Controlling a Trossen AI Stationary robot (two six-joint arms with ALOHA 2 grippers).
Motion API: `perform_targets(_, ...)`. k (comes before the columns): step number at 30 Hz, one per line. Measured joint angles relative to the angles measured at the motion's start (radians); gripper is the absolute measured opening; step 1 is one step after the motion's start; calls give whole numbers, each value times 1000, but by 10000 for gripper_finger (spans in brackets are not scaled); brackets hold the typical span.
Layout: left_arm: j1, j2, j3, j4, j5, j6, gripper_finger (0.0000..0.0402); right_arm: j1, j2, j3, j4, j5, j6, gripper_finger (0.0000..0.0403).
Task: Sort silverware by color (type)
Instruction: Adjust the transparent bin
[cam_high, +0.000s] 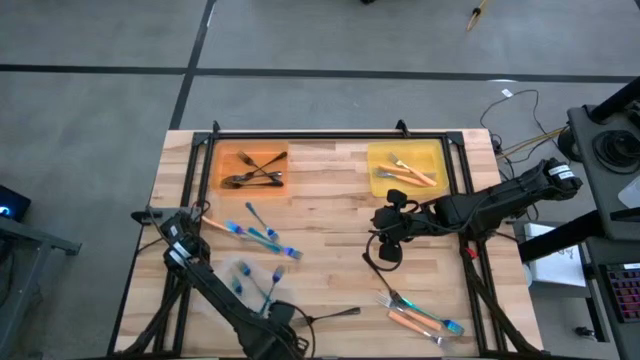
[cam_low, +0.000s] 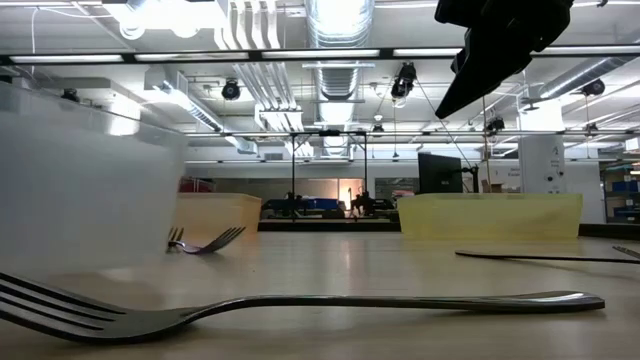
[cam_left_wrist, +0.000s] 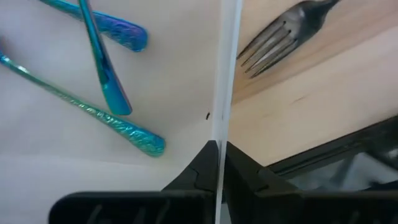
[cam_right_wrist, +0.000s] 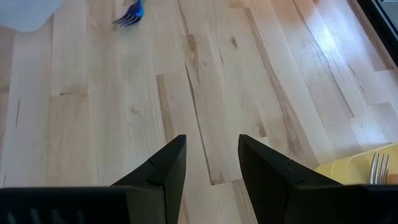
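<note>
With the left gripper (cam_left_wrist: 219, 163) pinching the thin rim of the clear plastic tray (cam_left_wrist: 93, 155) holding shiny blue-teal utensils (cam_left_wrist: 106, 74), a tug could spill them, while the right gripper (cam_right_wrist: 211, 165) hovers spread over bare wooden table (cam_right_wrist: 249, 74).

Orange tray (cam_high: 222, 172): dark grey forks (cam_high: 252, 170). Right of it, yellow tray (cam_high: 435, 180): orange-handled utensils (cam_high: 410, 174). Below orange tray: iridescent blue-teal pieces (cam_high: 262, 237), embossed handle pattern (cam_left_wrist: 118, 125); clear tray (cam_high: 232, 272), blue-teal inside. Table (cam_high: 330, 215): light wood planks. Grippers black.
</note>
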Motion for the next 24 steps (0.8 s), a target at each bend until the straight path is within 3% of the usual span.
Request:
perform_targets(9,35,0,0,102,-4,-274,0,0,0,0,0,0,0,137)
perform_targets(16,45,0,0,71,-25,-439,0,0,0,0,0,0,0,137)
perform_targets(24,43,2,0,49,-15,-478,0,0,0,0,0,0,0,137)
